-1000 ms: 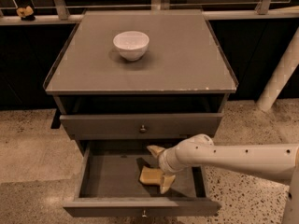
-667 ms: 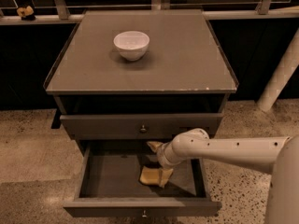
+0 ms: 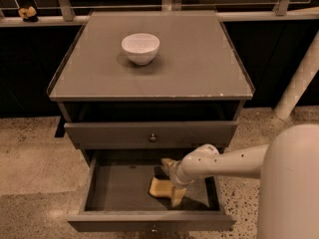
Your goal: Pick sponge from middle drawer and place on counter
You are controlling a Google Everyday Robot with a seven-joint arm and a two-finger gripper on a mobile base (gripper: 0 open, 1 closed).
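The middle drawer (image 3: 99, 190) is pulled out, showing its dark grey floor. The pale-yellow sponge (image 3: 158, 187) lies on that floor, right of centre. My gripper (image 3: 173, 180) reaches down into the drawer from the right on a white arm. It is open, with one yellowish finger (image 3: 167, 163) behind the sponge and the other (image 3: 179, 197) at its front right corner. The sponge rests on the floor. The counter (image 3: 189, 63) is the grey cabinet top above.
A white bowl (image 3: 140, 48) stands on the counter's back left part. The upper drawer front (image 3: 149, 133) with a round knob overhangs the back of the open drawer. My white arm's bulk (image 3: 291, 183) fills the lower right. A white post (image 3: 299, 83) stands at the right.
My arm has drawn in, its bulk now larger at the lower right. The gripper stays over the sponge in the drawer, slightly lower. The sponge has not moved.
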